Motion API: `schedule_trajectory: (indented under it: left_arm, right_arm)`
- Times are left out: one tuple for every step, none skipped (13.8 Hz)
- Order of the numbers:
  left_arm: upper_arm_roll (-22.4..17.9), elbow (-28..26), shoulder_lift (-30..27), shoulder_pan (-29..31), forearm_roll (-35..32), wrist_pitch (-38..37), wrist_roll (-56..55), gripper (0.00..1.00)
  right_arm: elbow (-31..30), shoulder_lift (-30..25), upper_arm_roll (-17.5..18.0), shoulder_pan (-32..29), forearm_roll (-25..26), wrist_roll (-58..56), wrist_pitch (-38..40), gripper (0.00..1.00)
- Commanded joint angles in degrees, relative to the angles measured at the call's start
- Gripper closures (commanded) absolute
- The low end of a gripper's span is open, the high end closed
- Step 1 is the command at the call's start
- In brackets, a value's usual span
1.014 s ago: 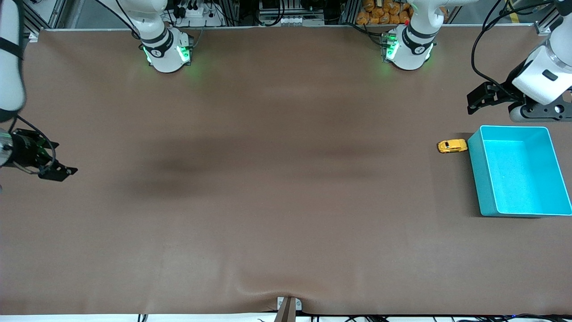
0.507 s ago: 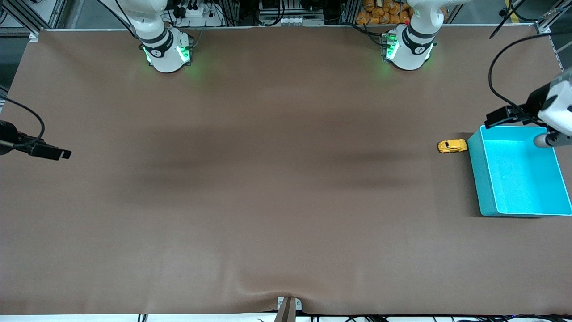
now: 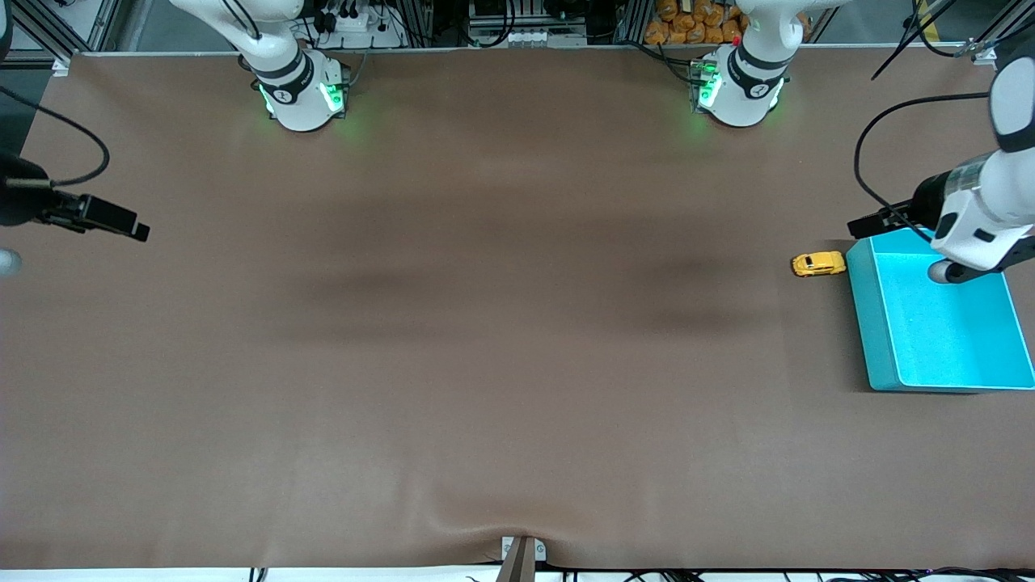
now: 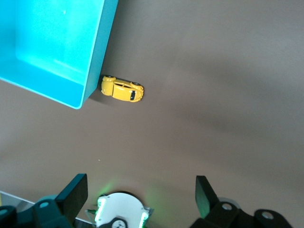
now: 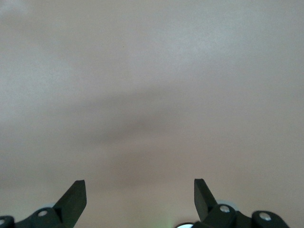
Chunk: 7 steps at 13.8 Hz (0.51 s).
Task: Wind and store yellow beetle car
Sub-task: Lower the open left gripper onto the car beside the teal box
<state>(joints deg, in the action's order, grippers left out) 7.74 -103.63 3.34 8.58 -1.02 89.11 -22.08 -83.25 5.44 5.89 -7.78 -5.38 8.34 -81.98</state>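
Note:
The yellow beetle car (image 3: 818,263) stands on the brown table, close beside the outer wall of the turquoise bin (image 3: 862,317), near the bin's corner toward the robots' bases. In the left wrist view the car (image 4: 123,90) sits by the bin's corner (image 4: 96,57). My left gripper (image 3: 862,225) is open and empty, in the air over that bin corner, apart from the car; the left wrist view shows it (image 4: 140,192) open. My right gripper (image 3: 123,221) is open and empty over bare table at the right arm's end; its wrist view shows it (image 5: 140,190) over bare cloth.
The bin is empty inside and stands at the left arm's end of the table. The two arm bases (image 3: 301,93) (image 3: 737,87) stand along the table's edge by the robots. A small metal bracket (image 3: 521,554) sits at the edge nearest the front camera.
My left gripper has swung down from beside the bin to over its corner near the car. My right gripper has moved toward the bases' side of the table. The car has not moved.

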Motion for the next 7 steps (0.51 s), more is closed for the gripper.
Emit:
schedule_trajectory:
  left_arm:
    - [0.34, -10.25, -4.39, 0.65, 0.41, 7.72, -7.33, 0.0]
    - [0.34, -12.72, -4.57, 0.74, 0.41, 10.45, -11.01, 0.0]
    - [0.34, -15.35, -4.57, 0.74, 0.41, 13.43, -14.79, 0.0]
    - [0.34, -17.73, -4.66, 0.74, 0.41, 16.25, -17.87, 0.0]
    - [0.26, -20.1, -4.75, 0.74, 0.41, 18.8, -20.17, 0.0]
    - [0.26, -22.3, -4.84, 0.91, 0.41, 21.09, -22.63, 0.0]
    - [0.26, -24.15, -4.84, 1.87, 0.32, 23.11, -25.09, 0.0]
  right_arm:
    - [-3.32, -2.89, -0.43, 1.0, -0.77, -1.31, -1.42, 0.0]
    - [-3.32, -2.89, -0.7, 1.36, -0.77, -1.4, -1.77, 0.0]
    - [-3.32, -2.89, -0.79, 1.71, -0.77, -1.49, -2.91, 0.0]
    - [-3.32, -3.07, -1.05, 2.06, -0.42, -1.49, -3.18, 0.0]
    - [-3.32, -3.42, -2.01, 3.03, -0.07, -1.58, -3.18, 0.0]
    - [-3.32, -3.77, -4.19, 4.69, 0.54, -1.66, -3.18, 0.0]
    - [-3.41, -3.86, -6.91, 7.14, 1.42, -1.67, -3.09, 0.0]
